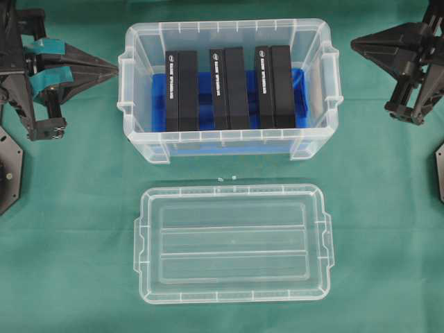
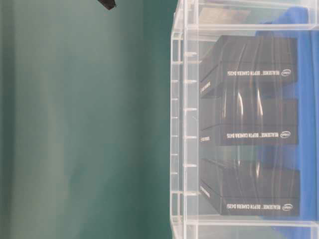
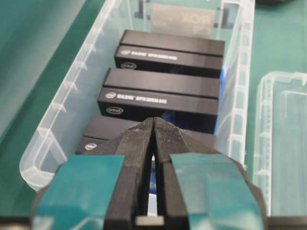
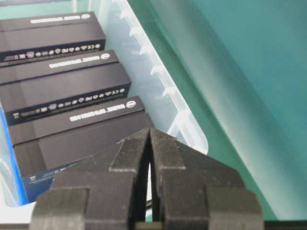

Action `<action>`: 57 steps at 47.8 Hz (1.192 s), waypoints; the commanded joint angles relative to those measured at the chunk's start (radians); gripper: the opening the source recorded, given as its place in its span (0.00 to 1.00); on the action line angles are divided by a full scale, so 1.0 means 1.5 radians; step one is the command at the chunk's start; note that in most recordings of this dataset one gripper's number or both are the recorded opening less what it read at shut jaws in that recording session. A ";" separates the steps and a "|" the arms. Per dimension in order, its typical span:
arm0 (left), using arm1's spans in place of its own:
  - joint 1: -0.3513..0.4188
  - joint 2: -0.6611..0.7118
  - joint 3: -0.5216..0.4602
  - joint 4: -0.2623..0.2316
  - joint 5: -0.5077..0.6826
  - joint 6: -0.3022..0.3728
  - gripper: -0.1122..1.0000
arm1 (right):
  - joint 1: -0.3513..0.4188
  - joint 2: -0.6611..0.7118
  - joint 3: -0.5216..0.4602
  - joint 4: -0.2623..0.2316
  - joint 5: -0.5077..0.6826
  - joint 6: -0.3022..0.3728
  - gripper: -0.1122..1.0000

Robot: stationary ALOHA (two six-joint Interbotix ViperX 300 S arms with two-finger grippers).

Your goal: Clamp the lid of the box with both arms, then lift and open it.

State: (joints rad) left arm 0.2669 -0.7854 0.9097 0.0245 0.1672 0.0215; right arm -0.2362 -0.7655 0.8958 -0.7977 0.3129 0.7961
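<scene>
Closest to the overhead camera, the lid [image 1: 233, 243] lies flat on the green cloth [image 1: 76, 263], just in front of the box [image 1: 229, 80] and apart from it. That box stands open, its three black camera cartons [image 1: 229, 88] exposed, so the task looks finished. Left gripper [image 3: 153, 125] and right gripper [image 4: 149, 135] hover at opposite ends of the box, jaws pressed together, holding nothing.

We see the clear lid [image 1: 232, 243] lying flat on the desk, just in front of the open box [image 1: 229, 87], which holds three black oblong boxes upright on blue.
</scene>
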 commanded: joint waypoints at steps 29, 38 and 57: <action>0.001 -0.007 0.009 -0.001 -0.046 0.000 0.11 | -0.026 0.000 0.019 -0.003 -0.076 0.002 0.10; 0.002 -0.007 0.009 0.000 -0.047 0.000 0.11 | -0.027 0.000 0.019 -0.003 -0.079 0.002 0.10; -0.035 -0.007 0.009 -0.002 -0.053 -0.001 0.11 | -0.026 0.000 0.027 0.002 -0.117 0.007 0.10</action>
State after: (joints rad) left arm 0.2347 -0.7961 0.9357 0.0245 0.0982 0.0215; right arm -0.2730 -0.7655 0.9449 -0.7977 0.1580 0.8038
